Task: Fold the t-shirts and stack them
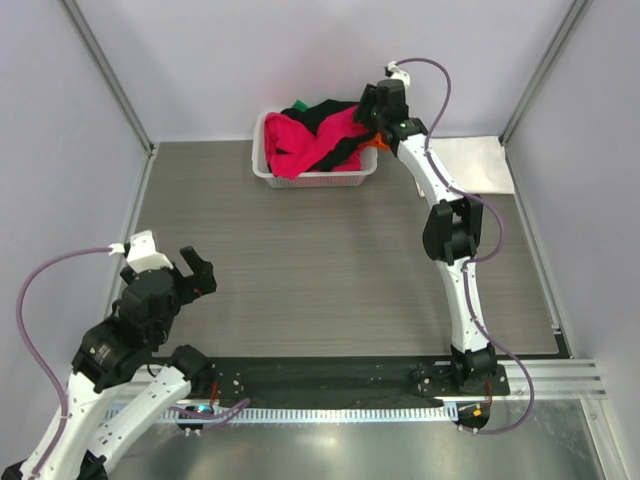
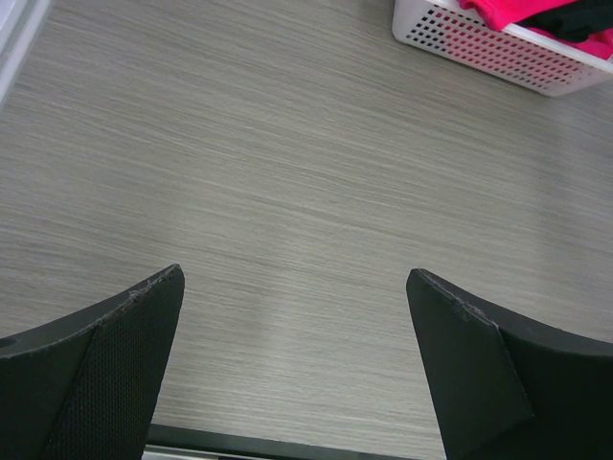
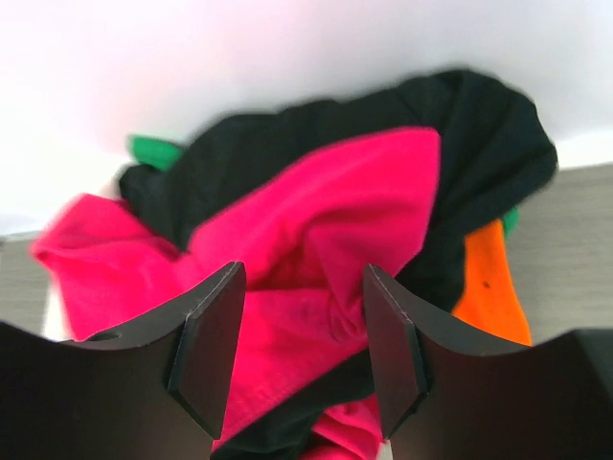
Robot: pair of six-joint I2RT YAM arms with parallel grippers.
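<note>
A pile of t-shirts fills the white slotted basket (image 1: 262, 162) at the back of the table: a bright pinkish-red shirt (image 1: 310, 140) on top, a black one (image 1: 325, 109), a bit of orange (image 1: 372, 146) and green (image 1: 296, 104). My right gripper (image 1: 363, 118) hangs over the pile's right side, open, its jaws either side of a fold of the pinkish-red shirt (image 3: 316, 240) but not closed on it. The black (image 3: 479, 163), orange (image 3: 488, 287) and green (image 3: 153, 151) cloth show around it. My left gripper (image 1: 198, 272) is open and empty over bare table at the near left. A white folded shirt is in view.
The white folded shirt lies flat at the back right of the table. The basket corner (image 2: 498, 48) shows at the top right of the left wrist view. Walls with metal posts close in the back and both sides.
</note>
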